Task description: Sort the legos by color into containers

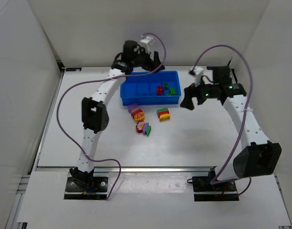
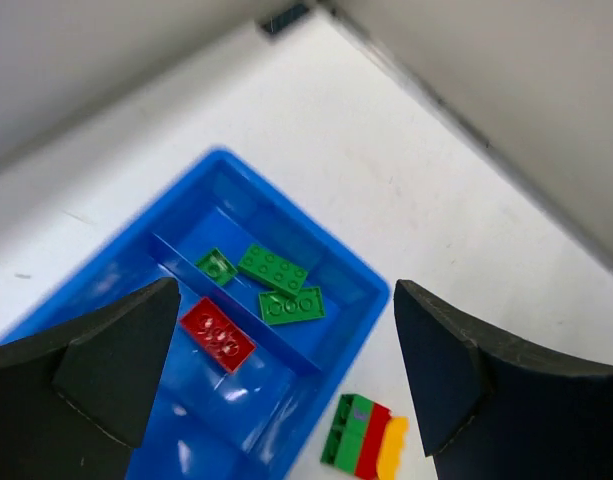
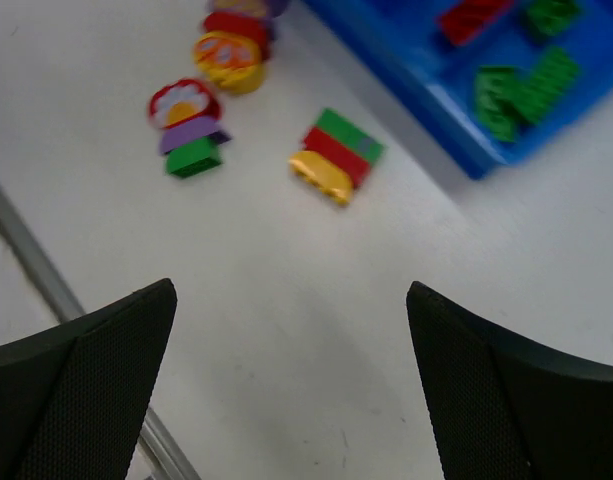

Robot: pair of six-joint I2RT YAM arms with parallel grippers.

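Tray: a shallow bright blue plastic tray (image 1: pixel 136 90) with a raised rim and thin dividers that make four side-by-side compartments. It sits toward the far middle of the white table (image 1: pixel 207 138).

Rightmost compartment: three green plastic blocks lie flat here. There is a small square one (image 2: pixel 216 266), a long studded one (image 2: pixel 273 269) and a shorter one (image 2: pixel 291 306); the two longer blocks are touching.

Second compartment from the right: one flat red studded brick (image 2: pixel 217 334) lies at an angle, apart from the greens on the other side of the divider.

Loose stack: a green, red and yellow block stack (image 1: pixel 163 114) lies on its side on the table, just off the tray's near right corner.

Loose cluster: to the left of that stack are a rounded purple, red and yellow pile (image 1: pixel 136 112) and, nearer the arms, a red flower-topped piece joined to purple and green blocks (image 3: pixel 189 130). Both are on the table outside the tray.

Left gripper (image 2: pixel 286 340): hangs above the middle of the tray's far edge. Its black fingers are spread wide and nothing is between them.

Right gripper (image 3: pixel 291 350): is over bare table to the right of the tray, looking toward the loose blocks. Its jaws are wide apart and hold nothing.

Cables: a purple cable (image 1: pixel 65 95) loops from each arm.
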